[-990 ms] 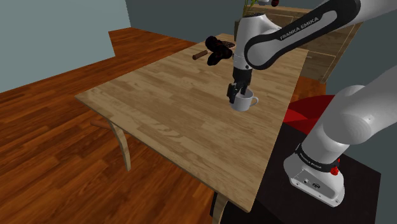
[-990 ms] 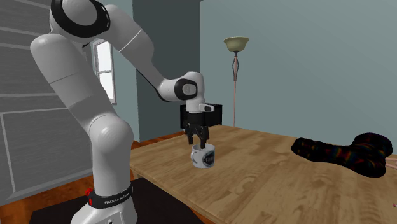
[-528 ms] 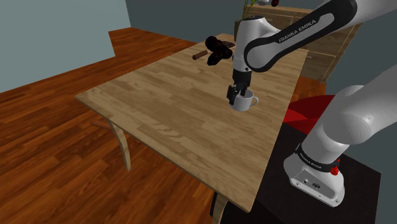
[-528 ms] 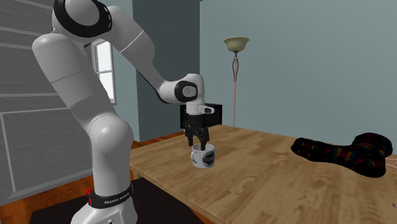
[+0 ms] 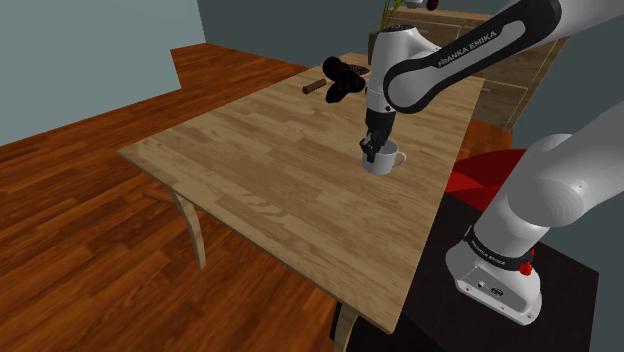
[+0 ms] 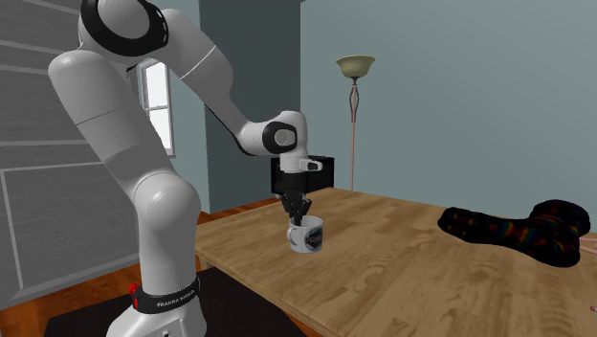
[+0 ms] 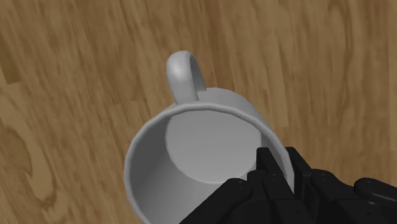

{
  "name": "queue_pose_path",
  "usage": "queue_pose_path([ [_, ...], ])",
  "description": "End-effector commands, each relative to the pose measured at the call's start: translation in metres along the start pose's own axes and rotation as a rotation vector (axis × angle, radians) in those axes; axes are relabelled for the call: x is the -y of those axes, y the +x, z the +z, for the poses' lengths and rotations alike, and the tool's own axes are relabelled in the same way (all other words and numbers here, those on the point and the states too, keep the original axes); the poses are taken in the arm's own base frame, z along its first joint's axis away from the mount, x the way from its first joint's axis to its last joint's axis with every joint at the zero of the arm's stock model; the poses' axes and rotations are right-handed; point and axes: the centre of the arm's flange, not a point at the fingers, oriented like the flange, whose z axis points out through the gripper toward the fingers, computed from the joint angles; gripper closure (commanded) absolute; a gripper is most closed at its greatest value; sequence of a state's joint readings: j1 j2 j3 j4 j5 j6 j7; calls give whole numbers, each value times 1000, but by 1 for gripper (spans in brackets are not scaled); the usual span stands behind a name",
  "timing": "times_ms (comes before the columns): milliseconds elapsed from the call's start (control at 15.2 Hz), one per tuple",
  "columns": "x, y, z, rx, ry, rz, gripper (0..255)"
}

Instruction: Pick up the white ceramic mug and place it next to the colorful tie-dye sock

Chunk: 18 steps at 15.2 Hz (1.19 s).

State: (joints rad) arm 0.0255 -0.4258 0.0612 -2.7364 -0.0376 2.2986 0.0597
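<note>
Shoulder view: the mug [image 5: 385, 162] stands upright on the table [image 5: 250, 150], close to the long edge nearest the stand and about halfway along it. The gripper [image 5: 372, 150] comes straight down onto the mug's rim. The sock [image 5: 340, 78], nearly black here, lies at the table's far end, well apart from the mug, with a small brown thing [image 5: 313, 87] just beside it.

Second exterior view: the gripper [image 6: 298, 216] tapers to a point at the rim of the mug [image 6: 306, 236], whose base seems to rest on the table [image 6: 402, 258]. The sock [image 6: 517, 230] lies toward the opposite end.

Wrist view: the fingers [image 7: 272, 170] are clamped on the wall of the mug [image 7: 197, 146], one inside and one outside, about a quarter turn round from the handle [image 7: 184, 73].

The risk lies in that grip, which is narrow and off-centre. On the lift the mug may pivot and hang tilted, or slide off the smooth wall, and a quick swing across the table would make this worse. Set down tilted, it could topple or land on the sock.
</note>
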Motion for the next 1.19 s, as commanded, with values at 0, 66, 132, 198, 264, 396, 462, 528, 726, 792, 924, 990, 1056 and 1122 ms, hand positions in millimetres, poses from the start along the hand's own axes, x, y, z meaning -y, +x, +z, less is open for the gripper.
queue_pose_path([
  [0,0,0,0,0,0,0,255],
  [66,0,0,0,0,0,0,255],
  [132,0,0,0,0,0,0,255],
  [198,0,0,0,0,0,0,255],
  [264,0,0,-5,0,0,0,255],
  [396,-1,0,-16,0,0,0,255],
  [462,-1,0,-21,0,0,0,255],
  [528,-1,0,-26,0,0,0,255],
  [726,-2,0,-42,0,0,0,255],
  [792,-3,0,-47,0,0,0,255],
  [924,-3,-1,-58,0,0,0,255],
  [990,-3,-1,-63,0,0,0,255],
  [1056,-4,-1,-68,0,0,0,255],
  [1122,-4,-1,-74,0,0,0,255],
])
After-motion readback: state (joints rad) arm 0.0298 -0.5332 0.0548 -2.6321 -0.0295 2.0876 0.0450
